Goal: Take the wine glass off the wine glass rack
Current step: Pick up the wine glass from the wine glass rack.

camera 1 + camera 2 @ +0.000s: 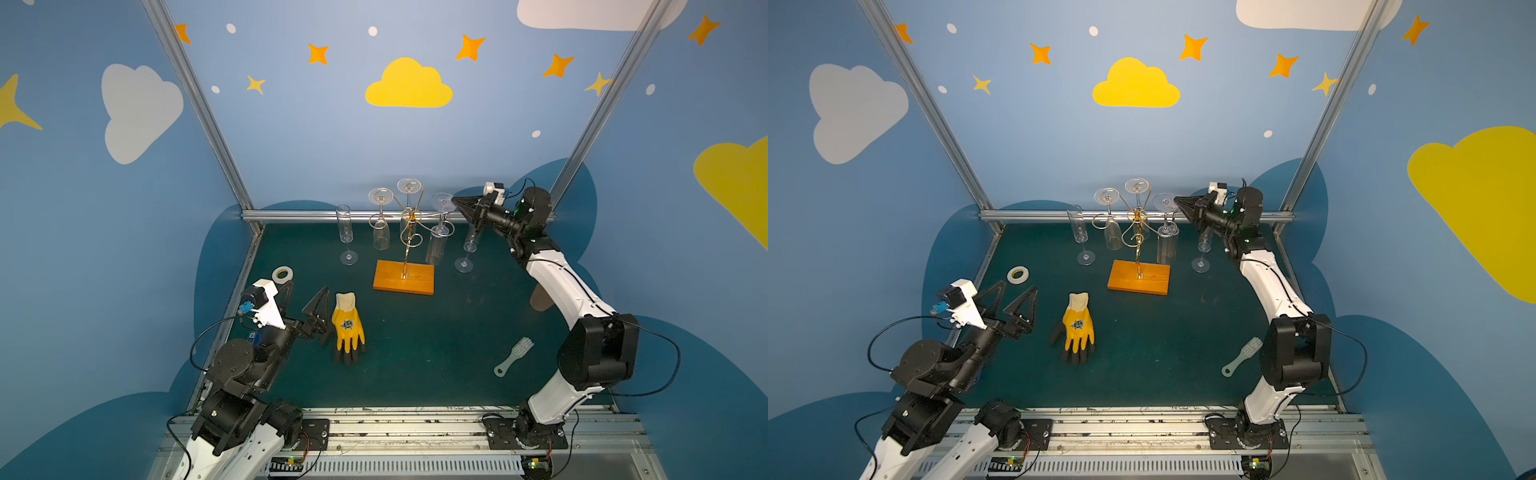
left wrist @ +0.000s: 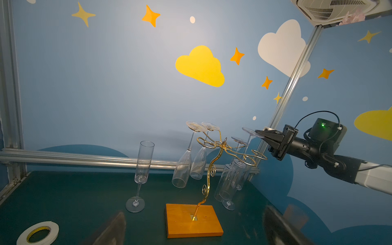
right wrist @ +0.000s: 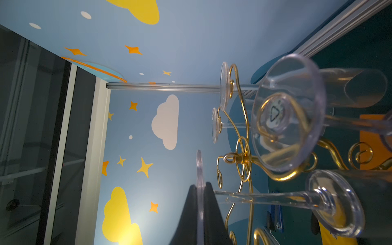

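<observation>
Wine glass (image 1: 439,202) on wine glass rack (image 1: 403,277), foot pinched by right end effector (image 1: 455,201), left end effector (image 1: 308,286) wide

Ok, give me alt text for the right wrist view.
The right arm's jaws are shut on the foot of a clear wine glass. Beyond it, the gold wine glass rack holds more inverted glasses against a blue starry wall.

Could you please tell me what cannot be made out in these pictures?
- Top views: the right gripper hides the rim of the upright glass beside it.
- Left wrist view: the left gripper shows only blurred fingers, cut by the edge.
- Right wrist view: the mark on a glass foot is too blurred to read.
- Top views: the glove logo is too small.
</observation>
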`<state>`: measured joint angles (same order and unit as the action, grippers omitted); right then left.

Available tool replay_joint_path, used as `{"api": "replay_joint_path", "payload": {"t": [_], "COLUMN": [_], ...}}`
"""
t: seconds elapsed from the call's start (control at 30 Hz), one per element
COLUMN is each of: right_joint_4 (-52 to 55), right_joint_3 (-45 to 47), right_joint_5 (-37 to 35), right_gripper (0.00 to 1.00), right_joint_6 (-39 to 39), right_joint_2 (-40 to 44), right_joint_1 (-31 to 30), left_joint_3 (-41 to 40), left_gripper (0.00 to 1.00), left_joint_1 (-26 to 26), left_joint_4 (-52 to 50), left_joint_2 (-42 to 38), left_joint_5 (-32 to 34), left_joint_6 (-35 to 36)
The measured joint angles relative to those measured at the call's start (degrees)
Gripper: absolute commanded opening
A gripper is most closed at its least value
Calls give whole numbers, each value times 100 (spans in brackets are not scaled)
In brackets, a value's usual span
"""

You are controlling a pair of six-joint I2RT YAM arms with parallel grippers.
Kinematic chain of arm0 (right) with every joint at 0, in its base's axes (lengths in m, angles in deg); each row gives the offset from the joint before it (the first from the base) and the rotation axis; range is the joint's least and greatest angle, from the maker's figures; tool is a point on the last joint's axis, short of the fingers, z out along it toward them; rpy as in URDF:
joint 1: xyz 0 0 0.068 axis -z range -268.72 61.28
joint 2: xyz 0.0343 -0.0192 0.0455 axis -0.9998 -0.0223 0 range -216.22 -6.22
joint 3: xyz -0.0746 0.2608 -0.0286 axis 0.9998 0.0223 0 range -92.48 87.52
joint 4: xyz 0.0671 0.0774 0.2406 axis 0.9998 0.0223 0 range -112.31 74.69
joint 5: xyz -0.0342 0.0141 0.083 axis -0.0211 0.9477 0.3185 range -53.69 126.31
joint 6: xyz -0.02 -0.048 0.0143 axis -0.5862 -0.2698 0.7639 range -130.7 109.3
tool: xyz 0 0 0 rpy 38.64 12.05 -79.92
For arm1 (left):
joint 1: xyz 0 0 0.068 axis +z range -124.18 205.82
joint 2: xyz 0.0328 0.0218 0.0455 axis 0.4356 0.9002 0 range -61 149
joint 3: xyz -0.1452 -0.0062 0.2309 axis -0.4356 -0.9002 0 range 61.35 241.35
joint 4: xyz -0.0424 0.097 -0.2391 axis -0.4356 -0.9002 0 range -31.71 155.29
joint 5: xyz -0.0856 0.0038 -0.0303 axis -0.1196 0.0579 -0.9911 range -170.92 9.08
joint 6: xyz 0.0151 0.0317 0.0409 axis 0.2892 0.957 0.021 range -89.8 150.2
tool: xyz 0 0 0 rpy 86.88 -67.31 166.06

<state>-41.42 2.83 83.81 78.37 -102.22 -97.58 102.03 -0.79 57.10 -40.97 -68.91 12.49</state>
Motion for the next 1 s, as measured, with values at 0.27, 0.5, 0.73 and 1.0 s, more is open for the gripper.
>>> {"api": "replay_joint_path", "payload": {"t": [0.27, 0.5, 0.73, 1.0], "right_joint_4": [-28, 103, 595, 1768], "right_joint_3": [780, 1364, 1526, 1261], "right_joint_5": [-37, 28, 157, 37], "right_gripper": [0, 0, 0, 0], "right_joint_6": [118, 48, -444, -2245], "right_joint_2": [422, 1375, 2149, 2973], "right_joint_1": [542, 1047, 1421, 1600], "left_joint_3": [0, 0, 304, 1338], "left_gripper": [99, 99, 99, 99], "left_joint_1": [0, 0, 0, 0], "left_joint_4": [-7, -2, -52, -70], "left_joint_2": [-22, -7, 393, 1478], "left_joint_5": [31, 0, -332, -1154], "left_joint_6": [59, 39, -109, -715]}}
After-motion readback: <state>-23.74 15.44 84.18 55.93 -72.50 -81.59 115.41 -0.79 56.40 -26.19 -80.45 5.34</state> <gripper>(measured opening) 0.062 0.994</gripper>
